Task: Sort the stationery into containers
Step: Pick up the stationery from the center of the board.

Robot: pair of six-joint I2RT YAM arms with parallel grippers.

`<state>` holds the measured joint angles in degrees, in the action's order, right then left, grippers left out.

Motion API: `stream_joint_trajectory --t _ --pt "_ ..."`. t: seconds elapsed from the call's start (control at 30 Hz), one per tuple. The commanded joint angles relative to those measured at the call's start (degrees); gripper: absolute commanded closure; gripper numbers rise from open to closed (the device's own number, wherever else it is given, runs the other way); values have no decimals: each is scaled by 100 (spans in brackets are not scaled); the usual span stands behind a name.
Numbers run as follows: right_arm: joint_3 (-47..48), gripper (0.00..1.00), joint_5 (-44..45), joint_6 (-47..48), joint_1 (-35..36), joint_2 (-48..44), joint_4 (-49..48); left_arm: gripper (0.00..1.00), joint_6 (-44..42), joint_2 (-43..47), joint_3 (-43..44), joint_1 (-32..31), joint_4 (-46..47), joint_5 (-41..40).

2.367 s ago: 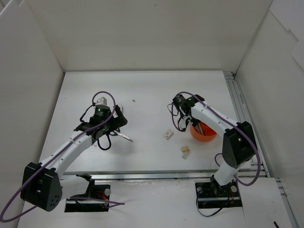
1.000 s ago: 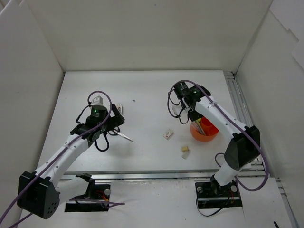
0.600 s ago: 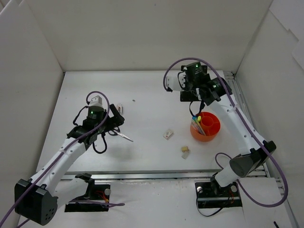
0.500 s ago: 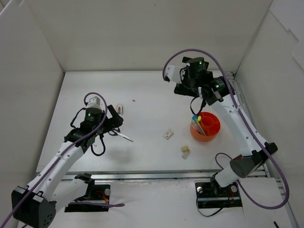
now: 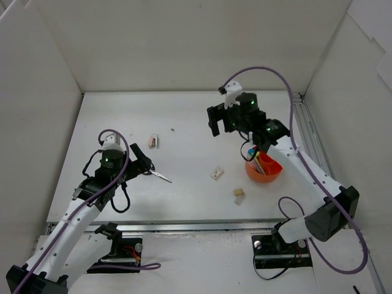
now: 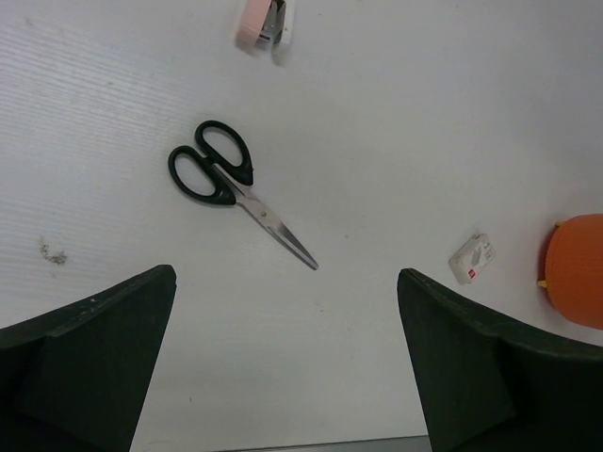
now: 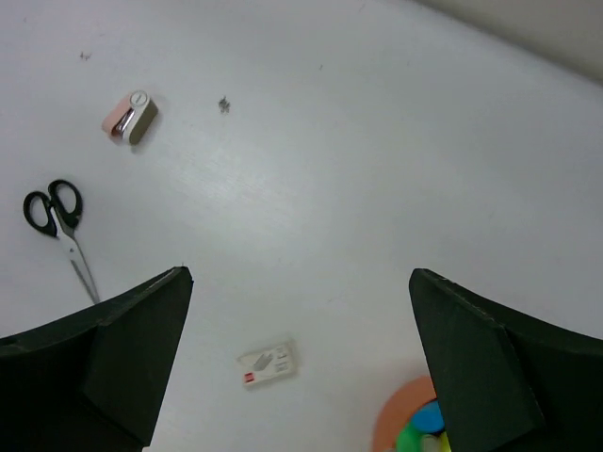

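Left claw: the left claw [image 6: 285, 281] hung over the table with its fingers spread wide and nothing between them.
Right claw: the right claw [image 7: 300, 275] was up high near mid-table, also gaping wide and holding nothing.
Scissors: black-handled scissors [image 6: 237, 196] lay flat just ahead of the left claw, blades shut, untouched.
Stapler: the pink stapler [image 6: 264, 21] sat beyond the scissors, well apart from both claws.
Erasers: the white eraser [image 7: 268, 362] lay loose between the arms; the beige eraser [image 5: 239, 195] was a little nearer the bases, close to the pot.
Pot: the orange pot [image 5: 263, 177] stood on the right side of the table, with highlighters [image 7: 426, 424] showing blue and green tips inside.
Surface: the white table [image 5: 196, 113] carried a few dark specks [image 7: 224, 104].
Room: plain white walls [image 5: 184, 43] closed in three sides, and a metal rail [image 5: 304, 125] ran along the right edge.
Hard to tell: both wrist views cut the pot at the frame edge, and from above the right arm crossed part of it, so I couldn't sort out its compartments.
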<state>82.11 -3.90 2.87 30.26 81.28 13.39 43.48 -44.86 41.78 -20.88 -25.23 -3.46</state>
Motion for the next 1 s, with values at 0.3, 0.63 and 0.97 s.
stream_joint_trajectory --t 0.3,0.63,0.97 --pt "-1961 2 2498 -2747 1578 229 -1251 1 -200 -14 -3 93 1 83" --pt "-2392 2 3326 -4787 1782 1223 -1049 0 -305 30 -197 93 150 276" --pt "-2515 2 3387 -5411 1773 1795 -838 0 -419 83 -337 146 230 505"
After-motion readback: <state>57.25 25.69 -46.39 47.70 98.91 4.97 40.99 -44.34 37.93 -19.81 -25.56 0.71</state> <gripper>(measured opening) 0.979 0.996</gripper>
